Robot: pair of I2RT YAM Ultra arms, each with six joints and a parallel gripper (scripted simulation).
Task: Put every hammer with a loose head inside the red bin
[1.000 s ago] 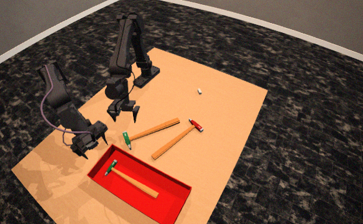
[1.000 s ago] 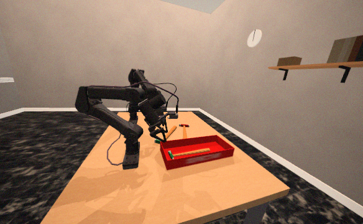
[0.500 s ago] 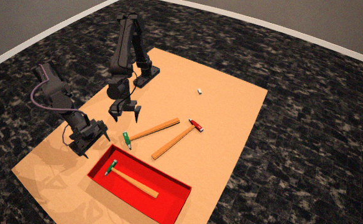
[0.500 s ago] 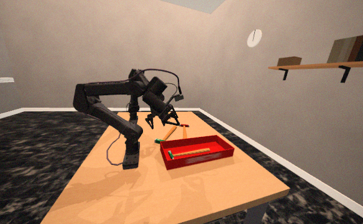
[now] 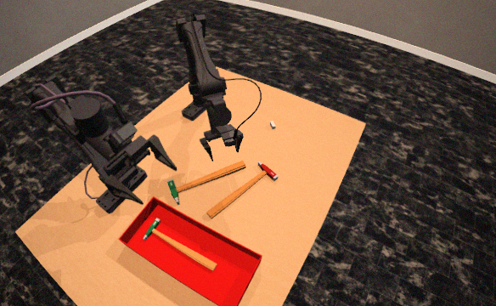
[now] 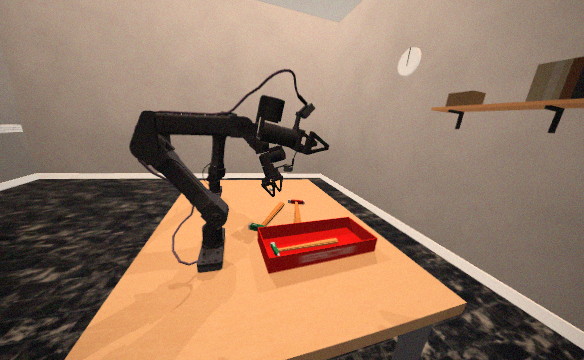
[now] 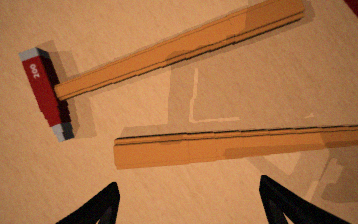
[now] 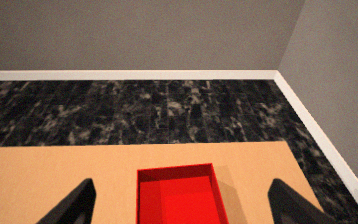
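A green-headed hammer (image 5: 184,249) (image 6: 307,245) lies inside the red bin (image 5: 207,231) (image 6: 322,257) (image 8: 150,176). A second green-headed hammer (image 5: 211,176) (image 6: 273,214) (image 7: 205,149) lies flat on the table beside the bin. A red-headed hammer (image 5: 237,195) (image 6: 297,212) (image 7: 180,54), marked 200, lies flat on the table beyond it. My left gripper (image 5: 224,155) (image 6: 273,193) (image 7: 188,185) is open and empty, above the table near the handle end of the second green-headed hammer. My right gripper (image 5: 159,186) (image 8: 183,185) is open and empty, raised high and pointing out over the bin.
A small white block (image 5: 273,125) lies on the table (image 5: 316,157) beyond the red-headed hammer. The bin's raised walls stand close to the green head of the hammer on the table. The two arms stand side by side along one table edge.
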